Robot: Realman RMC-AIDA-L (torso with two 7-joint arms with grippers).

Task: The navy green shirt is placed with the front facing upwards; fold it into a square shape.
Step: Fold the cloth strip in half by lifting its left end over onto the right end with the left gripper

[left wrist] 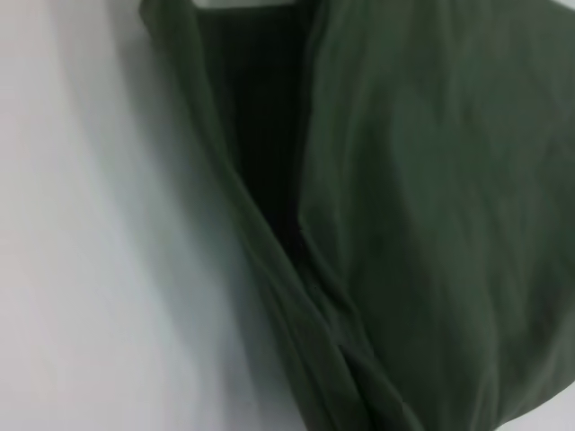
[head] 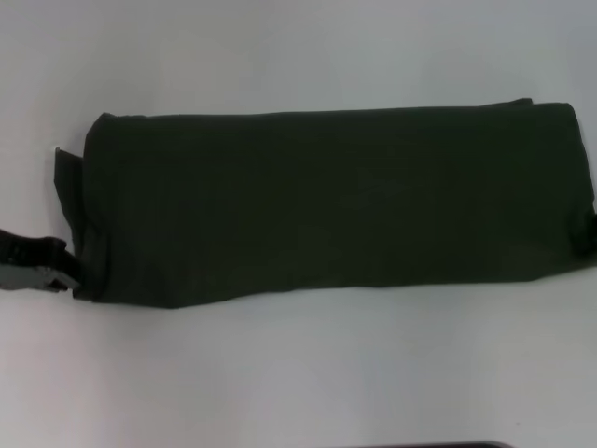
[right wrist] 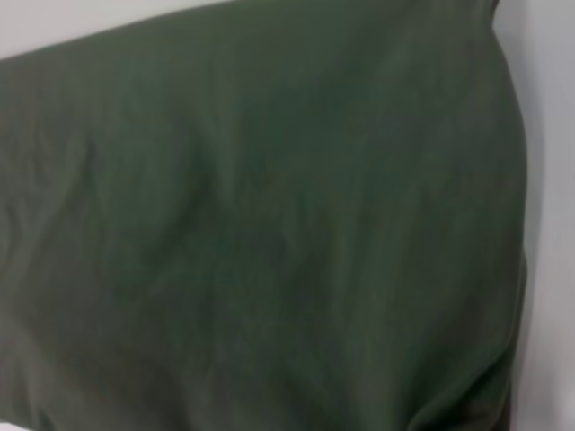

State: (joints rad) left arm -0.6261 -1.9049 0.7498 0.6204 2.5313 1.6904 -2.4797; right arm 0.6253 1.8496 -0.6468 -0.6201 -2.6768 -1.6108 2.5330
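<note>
The navy green shirt (head: 326, 201) lies on the white table (head: 298, 373), folded into a long band running left to right, with the plain green side up and no lettering showing. My left gripper (head: 42, 264) is low at the band's near left corner, right against the cloth. The left wrist view shows the layered folded edge of the shirt (left wrist: 404, 224) up close, with a dark gap between the layers. My right gripper (head: 590, 233) barely shows at the band's right end. The right wrist view is filled with the shirt (right wrist: 269, 242).
White table surface (head: 298, 56) lies all round the shirt. A dark edge (head: 438, 445) shows at the bottom of the head view. A small flap of cloth (head: 65, 177) sticks out at the shirt's left end.
</note>
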